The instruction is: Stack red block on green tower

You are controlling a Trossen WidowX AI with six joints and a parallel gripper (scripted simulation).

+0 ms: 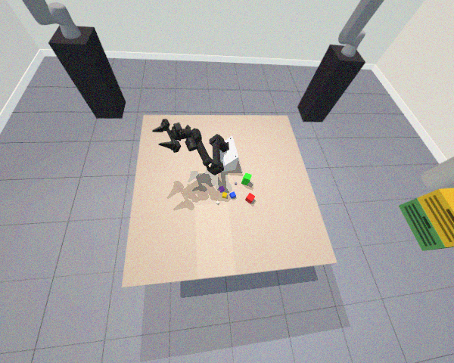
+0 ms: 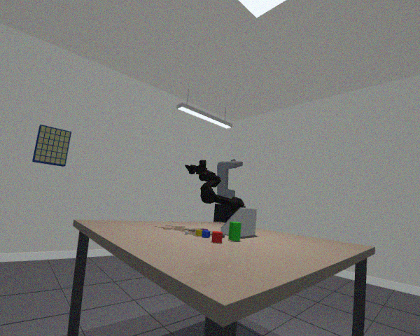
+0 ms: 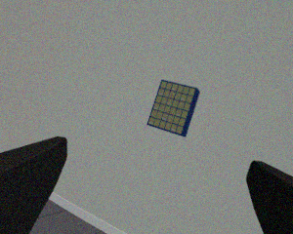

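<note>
Black parallel-jaw gripper (image 1: 163,135): spread wide, empty, raised, aimed at wall | small red cube block (image 1: 250,197): on tan tabletop (image 1: 219,242), near tall green block tower (image 1: 246,178), apart | prob. light, rigid; pinch opp. flat sides, mid-height.

A bare test room was shown: grey tiled floor (image 1: 63,234), plain walls, strip light (image 2: 204,115), one wooden surface (image 2: 239,274).

red block (image 1: 250,197) on table (image 1: 258,242) | just beside green tower (image 1: 246,178) | tool (image 1: 161,135) raised, well apart
</note>
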